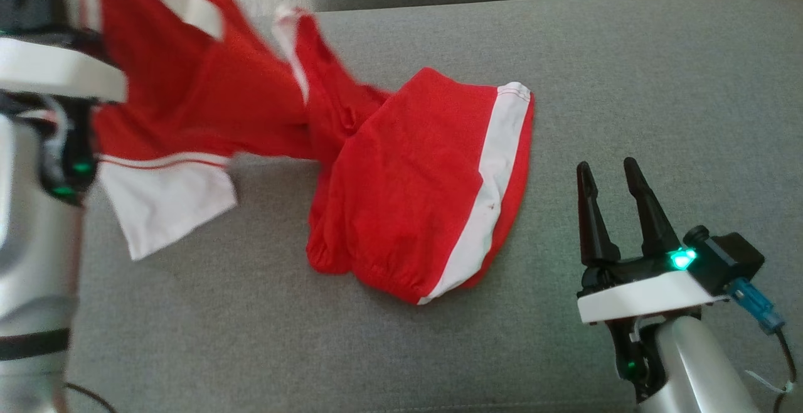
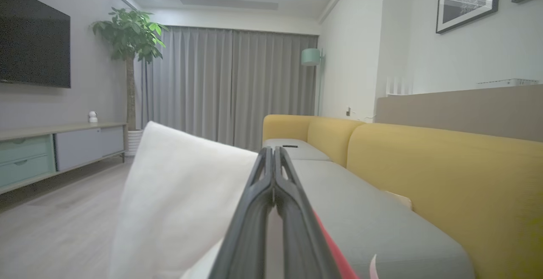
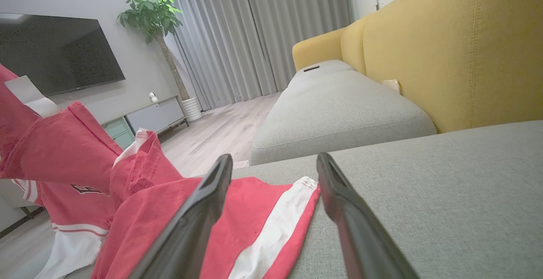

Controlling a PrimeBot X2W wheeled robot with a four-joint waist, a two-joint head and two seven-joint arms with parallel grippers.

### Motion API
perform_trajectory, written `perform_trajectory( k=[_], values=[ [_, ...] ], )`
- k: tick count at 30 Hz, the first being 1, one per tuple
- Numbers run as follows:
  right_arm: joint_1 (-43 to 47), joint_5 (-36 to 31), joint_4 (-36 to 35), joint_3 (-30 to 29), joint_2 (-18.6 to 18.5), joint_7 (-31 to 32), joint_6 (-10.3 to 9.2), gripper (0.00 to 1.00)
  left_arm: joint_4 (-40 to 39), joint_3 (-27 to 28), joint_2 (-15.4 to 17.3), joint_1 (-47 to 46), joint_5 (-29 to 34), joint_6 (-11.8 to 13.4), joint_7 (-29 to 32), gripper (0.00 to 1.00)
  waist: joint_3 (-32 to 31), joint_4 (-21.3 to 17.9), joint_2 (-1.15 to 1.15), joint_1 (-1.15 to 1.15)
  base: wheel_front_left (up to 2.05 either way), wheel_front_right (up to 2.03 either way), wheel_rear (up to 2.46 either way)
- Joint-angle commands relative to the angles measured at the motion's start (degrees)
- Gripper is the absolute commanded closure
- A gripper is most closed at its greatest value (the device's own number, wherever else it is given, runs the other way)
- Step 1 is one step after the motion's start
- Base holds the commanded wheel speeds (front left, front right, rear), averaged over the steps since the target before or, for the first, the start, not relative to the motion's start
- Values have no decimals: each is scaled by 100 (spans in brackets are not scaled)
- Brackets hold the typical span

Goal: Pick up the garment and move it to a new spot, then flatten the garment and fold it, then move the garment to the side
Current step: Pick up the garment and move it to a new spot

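red garment runs from back-left corner of cushion to its middle, raised end pinched in left gripper. right gripper, fingers apart, sits just right of the lying end.

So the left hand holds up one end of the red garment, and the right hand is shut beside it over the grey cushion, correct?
Not quite: the right hand is open, its fingers standing apart, as the right wrist view shows. The left hand does hold up one end of the red garment.

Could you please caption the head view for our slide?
Left end effector holds up one end of the red-and-white garment over the grey sofa; right end effector hovers open beside it.
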Motion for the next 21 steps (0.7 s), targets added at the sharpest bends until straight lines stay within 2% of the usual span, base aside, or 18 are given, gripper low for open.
perform_trajectory(
  k=[1, 12, 16, 21],
  values=[
    [-98, 38, -167, 133, -26, -55, -5, 0, -286, 346, 401, -380, 97, 24, -50, 100, 3, 10, 0, 0, 0, 0, 0],
    [-93, 58, -159, 122, -26, -55, -5, 0, -427, 988, 1314, -997, 198, 27, -48, 100, 22, 15, 0, 0, 0, 0, 0],
    [-90, 56, -154, 103, -26, -55, -5, 0, -279, 877, 1395, -960, 218, -73, 81, 100, 13, 25, 0, 0, 0, 0, 0],
    [-73, 61, -143, 144, -26, -55, -5, 0, 29, 698, 1270, -473, 201, -81, 231, 100, -13, -1, 0, 0, 0, 0, 0]
  ],
)
